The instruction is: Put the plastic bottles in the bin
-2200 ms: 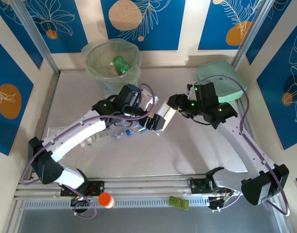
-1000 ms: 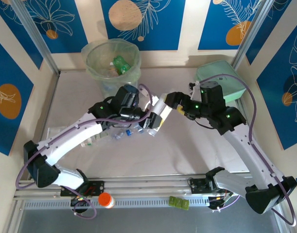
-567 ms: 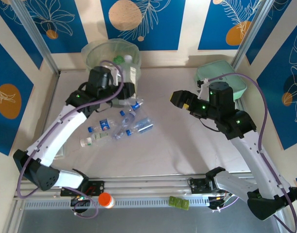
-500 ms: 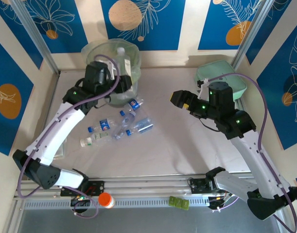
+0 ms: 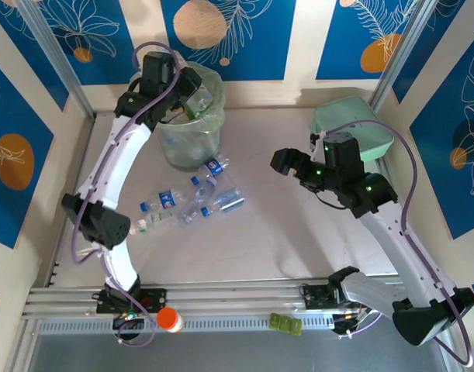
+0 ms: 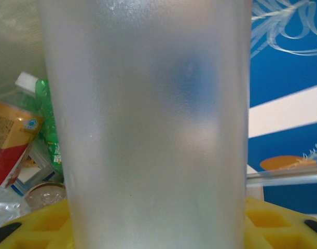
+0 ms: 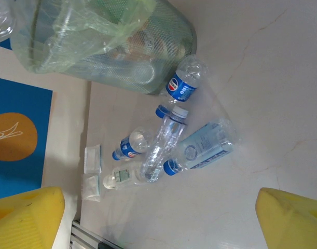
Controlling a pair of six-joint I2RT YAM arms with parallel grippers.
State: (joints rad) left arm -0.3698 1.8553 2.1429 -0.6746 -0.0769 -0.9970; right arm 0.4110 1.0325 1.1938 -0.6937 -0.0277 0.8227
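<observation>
The left end effector (image 5: pixel 188 87) clamps a frosted clear plastic bottle (image 6: pixel 148 124) between its yellow fingers (image 6: pixel 33 223), above the tall round pale-green translucent bin (image 5: pixel 209 128). The right end effector (image 7: pixel 158 220) hangs wide open over the pale bench (image 5: pixel 283 232). Several small clear blue-capped plastic bottles (image 5: pixel 192 200) lie just beside the bin.

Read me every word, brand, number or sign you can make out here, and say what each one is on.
Nothing is sharp enough to quote.
Blue-label bottle beside the bin: round red, white and blue emblem, white letters too small to read.
Crumpled bottle, pale blue label: print blurred.
Orange-red packet: small print, blurred.
Green bottle: label unreadable.
Frosted bottle in the left fingers: no print seen.
</observation>
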